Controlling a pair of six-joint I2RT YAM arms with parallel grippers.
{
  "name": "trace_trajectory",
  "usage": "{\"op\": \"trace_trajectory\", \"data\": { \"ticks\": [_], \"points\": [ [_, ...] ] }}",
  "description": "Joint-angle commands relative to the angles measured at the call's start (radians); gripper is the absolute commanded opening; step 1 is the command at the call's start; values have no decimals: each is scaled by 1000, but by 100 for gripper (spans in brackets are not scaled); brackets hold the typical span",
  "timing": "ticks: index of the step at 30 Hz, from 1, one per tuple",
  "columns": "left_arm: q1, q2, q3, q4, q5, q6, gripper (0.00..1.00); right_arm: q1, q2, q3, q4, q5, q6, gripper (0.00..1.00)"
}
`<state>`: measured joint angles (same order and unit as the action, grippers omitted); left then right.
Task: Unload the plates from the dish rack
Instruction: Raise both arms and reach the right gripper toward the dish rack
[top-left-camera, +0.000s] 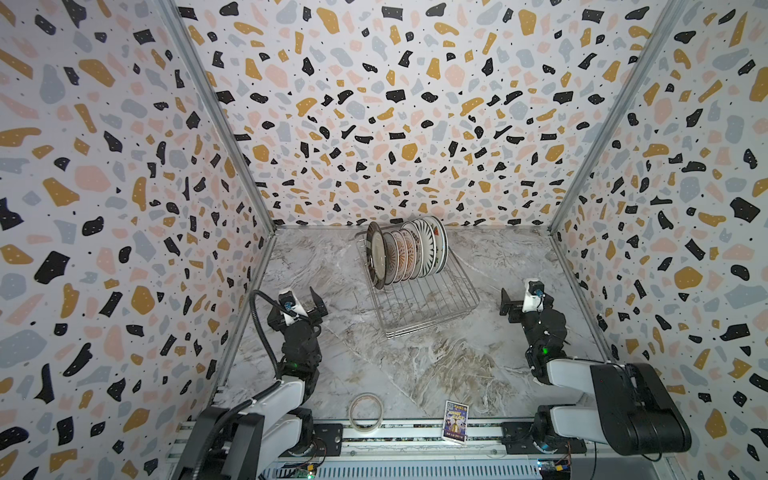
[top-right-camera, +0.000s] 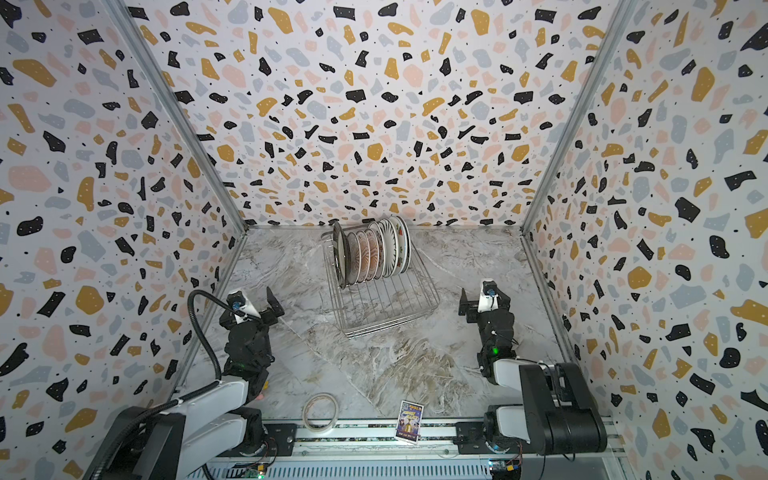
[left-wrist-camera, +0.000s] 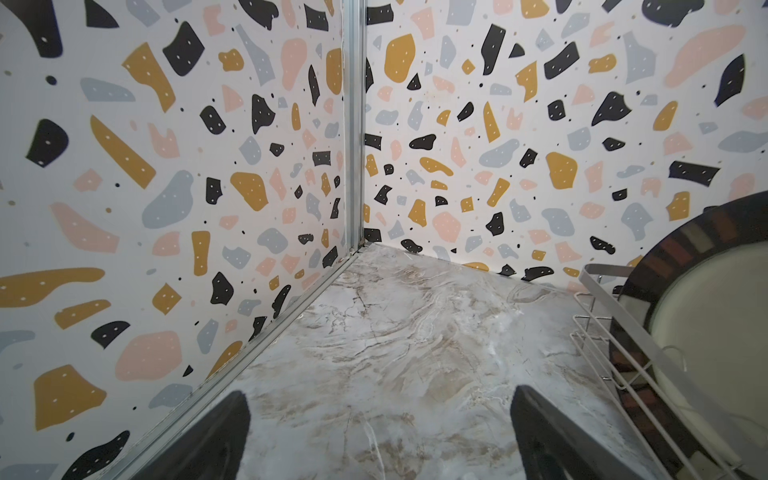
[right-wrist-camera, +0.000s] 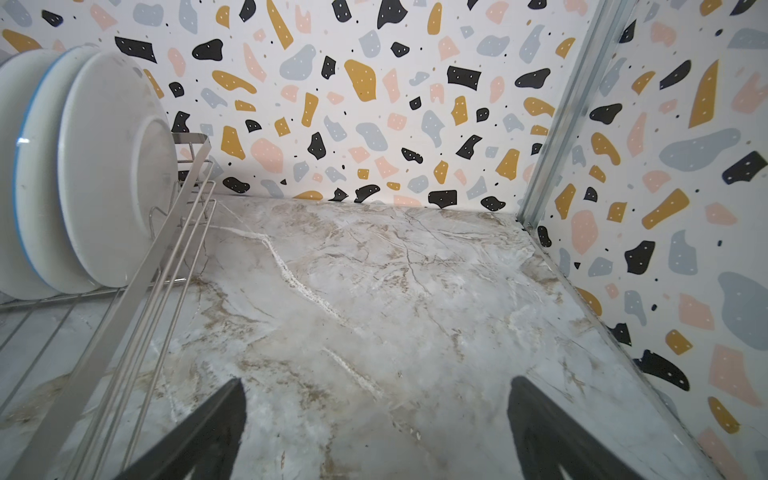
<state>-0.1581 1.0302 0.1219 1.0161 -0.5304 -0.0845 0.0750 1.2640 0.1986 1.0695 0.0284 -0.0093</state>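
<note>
Start of unloading: plates all stand on edge at the far end of the dish rack, with left end effector and right end effector wide and empty either side of the rack, so the next move likely calls for gripping an end plate's rim.

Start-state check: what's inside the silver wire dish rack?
Round ceramic plates stand on edge in a row at the far end of the silver wire dish rack; near bars bare. Overlap hides most faces.
</note>
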Motion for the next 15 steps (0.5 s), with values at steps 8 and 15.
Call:
{"op": "trace_trajectory", "data": {
  "ticks": [8,15],
  "points": [
    [0,-379,1,-196,188,-456,100,6,-550,85,-478,-40,330,99],
    [0,-576,19,-249,413,-578,100,7,-690,98,-483,-248,513,99]
  ]
}}
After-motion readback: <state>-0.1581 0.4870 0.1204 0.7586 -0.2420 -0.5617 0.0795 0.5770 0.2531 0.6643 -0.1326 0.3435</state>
